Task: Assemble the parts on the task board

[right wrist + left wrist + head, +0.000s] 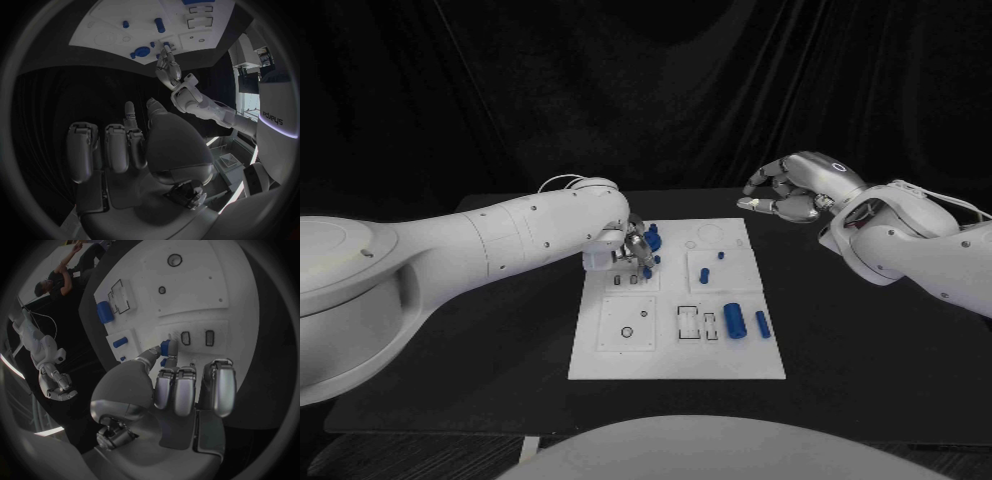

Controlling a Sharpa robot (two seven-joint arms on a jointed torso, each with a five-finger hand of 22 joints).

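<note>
The white task board (pixel 678 352) lies in the middle of the black table. My left hand (pixel 632 248) hangs over its far left part and pinches a small blue part (pixel 165 347) at the thumb tip, just beside two small dark slots (pixel 185 338); its other fingers (pixel 185 390) are curled in. Loose blue parts lie on the board: a thick cylinder (pixel 734 320), a slim rod (pixel 762 323) and two small pegs (pixel 704 274). My right hand (pixel 788 190) hovers beyond the board's far right corner, fingers curled in and holding nothing.
Black table (pixel 877 340) runs wide on both sides of the board. My left forearm (pixel 473 250) reaches over the table's left half. The board also bears a round hole (pixel 626 332) and rectangular outlines (pixel 689 320) near its front.
</note>
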